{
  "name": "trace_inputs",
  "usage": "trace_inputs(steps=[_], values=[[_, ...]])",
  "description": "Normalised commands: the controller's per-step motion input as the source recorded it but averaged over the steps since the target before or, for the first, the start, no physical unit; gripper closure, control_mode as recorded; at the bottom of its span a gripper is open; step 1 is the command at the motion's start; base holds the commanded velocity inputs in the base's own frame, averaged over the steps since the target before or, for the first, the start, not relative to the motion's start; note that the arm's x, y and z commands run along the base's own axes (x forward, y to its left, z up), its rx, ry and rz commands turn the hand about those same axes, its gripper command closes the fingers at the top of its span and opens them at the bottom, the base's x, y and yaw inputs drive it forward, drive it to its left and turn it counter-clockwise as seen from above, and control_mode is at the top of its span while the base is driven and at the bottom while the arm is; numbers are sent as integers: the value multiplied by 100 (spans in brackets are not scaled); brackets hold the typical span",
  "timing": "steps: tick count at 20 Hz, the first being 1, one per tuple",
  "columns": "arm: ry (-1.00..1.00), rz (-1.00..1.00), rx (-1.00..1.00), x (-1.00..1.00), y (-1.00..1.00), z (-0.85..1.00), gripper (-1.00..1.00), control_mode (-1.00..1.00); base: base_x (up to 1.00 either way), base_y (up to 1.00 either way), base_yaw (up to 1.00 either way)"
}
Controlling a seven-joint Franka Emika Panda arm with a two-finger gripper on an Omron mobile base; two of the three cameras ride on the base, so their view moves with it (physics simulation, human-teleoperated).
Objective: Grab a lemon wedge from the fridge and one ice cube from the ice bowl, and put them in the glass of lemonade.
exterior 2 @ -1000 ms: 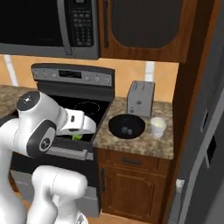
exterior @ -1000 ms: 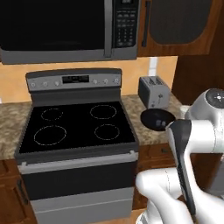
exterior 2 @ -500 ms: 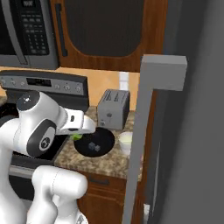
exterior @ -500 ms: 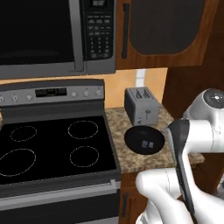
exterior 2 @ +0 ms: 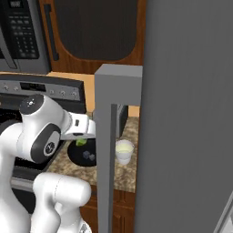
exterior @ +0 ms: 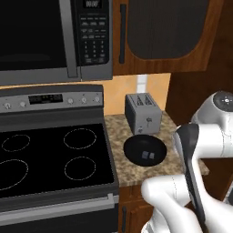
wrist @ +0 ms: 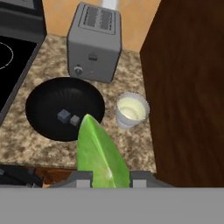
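The fridge [exterior 2: 182,113] fills the right of the right base view, its edges cut off; its door handle hides part of the gripper and part of the ice bowl [exterior 2: 82,154]. In the hand view, the lemon wedge [wrist: 100,157] runs off the bottom, between the fingertips.

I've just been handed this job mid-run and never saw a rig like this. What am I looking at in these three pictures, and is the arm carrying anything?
It is a white robot arm on a driving base in a rendered kitchen. Two pictures come from base cameras behind the arm, left and right; the third looks along the hand. On the counter stand a toaster, the black ice bowl with two ice cubes, and the glass of lemonade. The fingers are shut on the lemon wedge, held above the counter. The grey fridge stands to the right.
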Motion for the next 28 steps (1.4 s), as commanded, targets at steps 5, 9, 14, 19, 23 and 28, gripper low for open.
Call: trace_inputs(steps=[5,9,14,19,23,28], values=[[1,-9,-1,97,-11,-16,100,-100,0,0,0],[3,-20,0,77,-8,-8,100,-100,0,0,0],[9,-20,0,20,-50,-41,100,-100,0,0,0],[5,-20,-3,48,-13,-34,100,-100,0,0,0],[0,-3,0,47,-12,-26,100,-100,0,0,0],[4,-1,0,16,-40,-46,100,-100,0,0,0]])
